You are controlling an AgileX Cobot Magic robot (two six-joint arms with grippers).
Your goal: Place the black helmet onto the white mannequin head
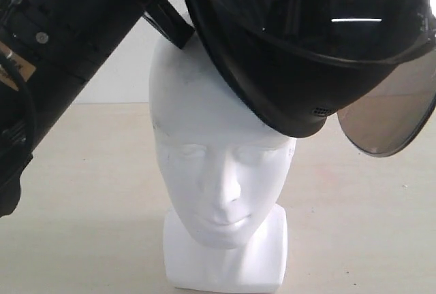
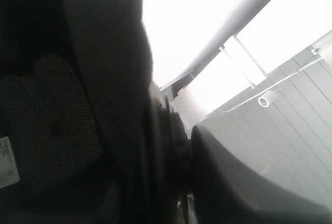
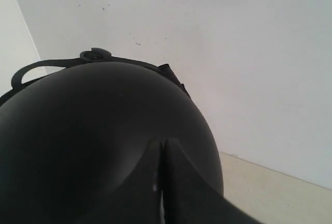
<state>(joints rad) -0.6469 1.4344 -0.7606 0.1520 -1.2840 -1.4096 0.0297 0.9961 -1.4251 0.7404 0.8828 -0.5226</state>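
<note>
The black helmet point(image 1: 286, 69) hangs tilted over the crown of the white mannequin head point(image 1: 211, 165), its lower rim resting on the head's upper right side. Its smoky visor point(image 1: 392, 113) juts out to the right. The mannequin head stands upright on its blocky neck base, face forward. My left gripper point(image 1: 170, 25) comes in from the upper left and is shut on the helmet's rim point(image 2: 129, 130); the padded lining point(image 2: 46, 125) with its white label shows beside it. My right gripper point(image 3: 163, 154) is shut, fingertips against the helmet's outer dome point(image 3: 88, 130).
The thick black left arm point(image 1: 61, 56) fills the upper left of the exterior view, close to the mannequin. A pale tabletop point(image 1: 82, 205) surrounds the neck base. A white wall point(image 3: 233, 53) stands behind.
</note>
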